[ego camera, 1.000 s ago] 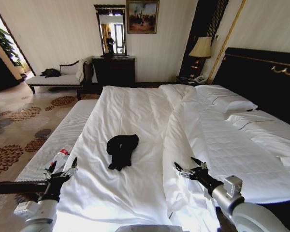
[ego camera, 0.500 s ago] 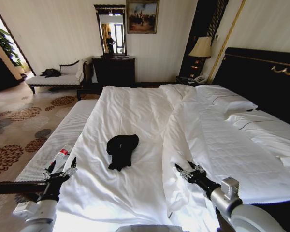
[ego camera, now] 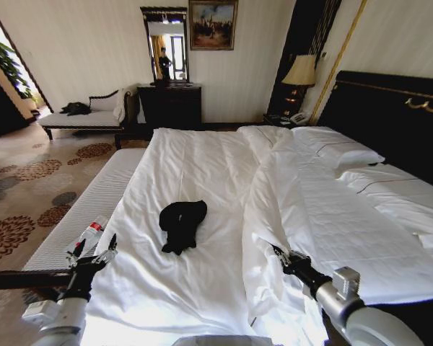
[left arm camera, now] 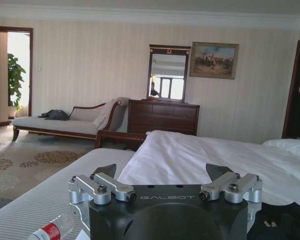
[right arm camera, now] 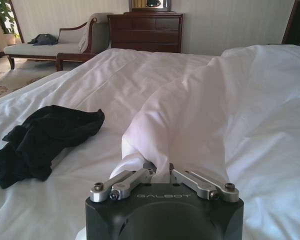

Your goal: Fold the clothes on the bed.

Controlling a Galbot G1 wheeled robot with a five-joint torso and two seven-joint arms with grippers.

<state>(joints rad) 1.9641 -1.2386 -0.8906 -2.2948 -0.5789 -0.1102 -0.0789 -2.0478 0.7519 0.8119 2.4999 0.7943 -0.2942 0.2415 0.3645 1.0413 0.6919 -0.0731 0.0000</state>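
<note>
- While the black T-shirt (ego camera: 182,224) lies in a crumpled heap on the white duvet (ego camera: 202,173), no folding has begun, so I think this is the very first step.
- The T-shirt sits near the middle of the bed (ego camera: 390,115), between the two arms and a bit farther away than both claws.
- It is bunched up, so I cannot see any letters on it.
- The right claw (ego camera: 280,254) is low on the bed, at a big raised fold of the duvet (right arm camera: 190,110).
- In the right wrist view, its fingers (right arm camera: 125,178) are squeezed together with a bit of the white cloth pinched between them.
- So the right claw (right arm camera: 162,175) seems to be gripping the duvet, not the T-shirt (right arm camera: 45,137), which lies off to one side, apart from it.
- The left claw (ego camera: 91,254) hovers near the edge of the bed, with its fingers (left arm camera: 107,169) spread apart and nothing in them.
- A plastic bottle (ego camera: 89,234) with a red label lies just beside the left claw, on the pale bench at the bedside.
- I think the next move is pulling the gripped duvet fold to the right, toward the head of the bed; the T-shirt still needs spreading flat later, because it cannot be folded while it is a lump.
- The claws would need to find an edge or a sleeve, which looks hard in such a soft heap.
</note>
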